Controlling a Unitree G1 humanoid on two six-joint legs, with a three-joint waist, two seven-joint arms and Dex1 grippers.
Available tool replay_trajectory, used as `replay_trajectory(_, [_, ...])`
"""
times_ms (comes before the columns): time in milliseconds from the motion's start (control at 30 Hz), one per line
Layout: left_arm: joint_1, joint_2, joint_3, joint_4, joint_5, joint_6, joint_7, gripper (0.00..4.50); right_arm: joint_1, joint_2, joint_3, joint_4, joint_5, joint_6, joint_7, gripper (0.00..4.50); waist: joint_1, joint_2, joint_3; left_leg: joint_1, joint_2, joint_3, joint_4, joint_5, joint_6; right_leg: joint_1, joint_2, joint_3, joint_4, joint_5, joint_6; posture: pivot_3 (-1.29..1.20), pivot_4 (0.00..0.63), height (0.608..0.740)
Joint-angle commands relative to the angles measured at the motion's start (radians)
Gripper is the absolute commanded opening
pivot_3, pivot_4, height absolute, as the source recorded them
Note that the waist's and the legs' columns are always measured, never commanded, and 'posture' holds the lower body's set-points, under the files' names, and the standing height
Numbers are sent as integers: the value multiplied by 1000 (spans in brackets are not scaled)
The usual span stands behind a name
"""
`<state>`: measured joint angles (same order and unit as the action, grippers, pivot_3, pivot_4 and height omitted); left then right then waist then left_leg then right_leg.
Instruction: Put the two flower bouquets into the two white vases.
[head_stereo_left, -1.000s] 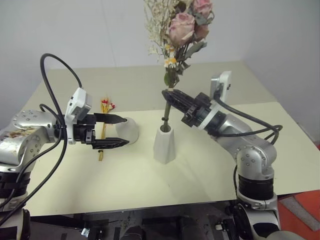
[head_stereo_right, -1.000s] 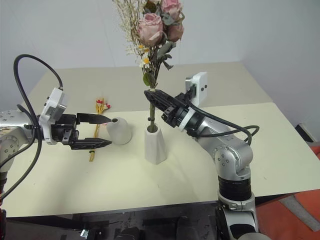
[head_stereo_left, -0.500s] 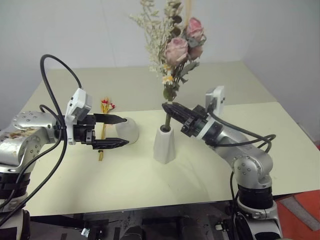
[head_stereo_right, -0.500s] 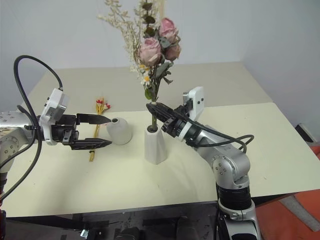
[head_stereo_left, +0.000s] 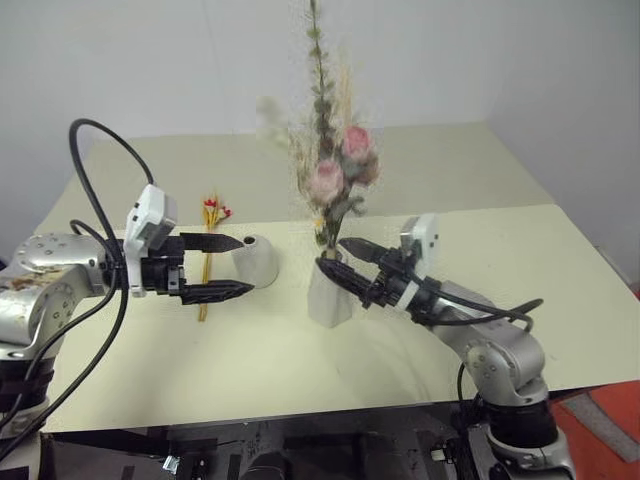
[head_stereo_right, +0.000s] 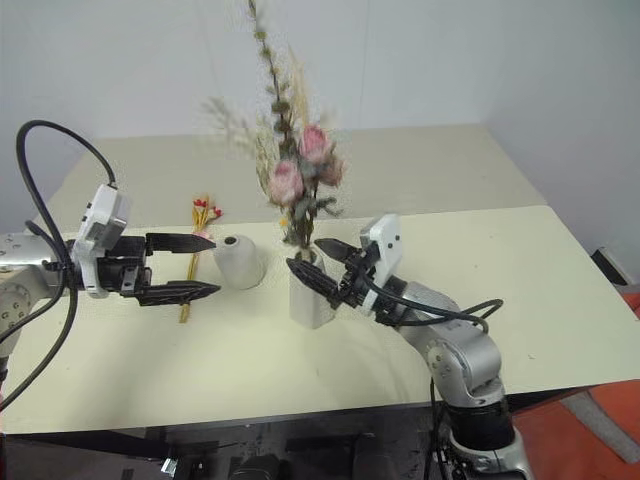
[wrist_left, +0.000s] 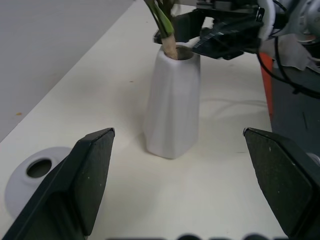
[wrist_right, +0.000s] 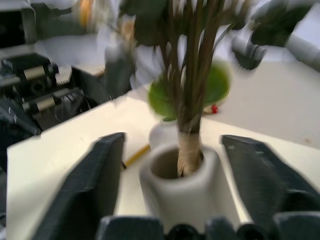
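Note:
The bushy rose bouquet (head_stereo_left: 335, 180) stands with its stems in the mouth of the taller white vase (head_stereo_left: 328, 292) at the table's middle. My right gripper (head_stereo_left: 332, 253) is open, one finger on each side of that vase's neck, and it holds nothing. In the right wrist view the stems (wrist_right: 190, 125) sit in the vase (wrist_right: 180, 187) between the fingers (wrist_right: 92, 190). The short round vase (head_stereo_left: 260, 260) stands to the left. My left gripper (head_stereo_left: 247, 264) hangs open in front of it. The slim bouquet (head_stereo_left: 208, 240) lies flat on the table behind that gripper.
The pale table (head_stereo_left: 420, 180) has bare surface to the right of the vases and at the back. Its front edge (head_stereo_left: 300, 408) runs just below both arms. In the left wrist view the right gripper (wrist_left: 220, 37) shows behind the tall vase (wrist_left: 172, 107).
My right gripper sank toward the tall vase and opened, letting go of the rose bouquet. The bouquet dropped deeper into the vase. The left arm stayed put.

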<state>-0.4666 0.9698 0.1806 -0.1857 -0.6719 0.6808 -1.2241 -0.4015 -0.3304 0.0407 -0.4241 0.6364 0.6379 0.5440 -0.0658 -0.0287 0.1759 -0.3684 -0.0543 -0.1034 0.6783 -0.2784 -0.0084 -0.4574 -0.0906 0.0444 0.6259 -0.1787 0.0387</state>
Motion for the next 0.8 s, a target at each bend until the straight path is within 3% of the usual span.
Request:
replay_trajectory(33, [-3,7,66,-20,-12,7,58,4500,-5,-55,-74,-51,42,-9,42,4492,1,0,0,1,0,0,0,0,0,1,0,0,0,0,0,0,150,740])
replay_trajectory(300, [30,-5,112,-47,6,138,284,4500,-17,-287,-164,-53,99,88,148,4492,6,0,0,1,0,0,0,0,0,1,0,0,0,0,0,0,150,740])
replay_trajectory(467, [-55,49,1,-24,85,391,474,4500,-43,-484,-181,-71,140,161,268,4492,16,0,0,1,0,0,1,0,0,2,0,0,0,0,0,0,150,740])
replay_trajectory(633, [-261,-55,-97,83,163,615,668,4500,-73,-601,-174,-33,140,159,376,4492,30,-2,0,1,-1,0,2,0,0,5,0,-2,-1,-1,1,0,150,740])
replay_trajectory(800, [-376,-143,-200,225,252,659,745,4500,-127,-649,-143,61,70,78,478,4492,28,-2,-1,1,-1,0,4,0,0,7,-1,-2,-1,-1,1,0,150,740])
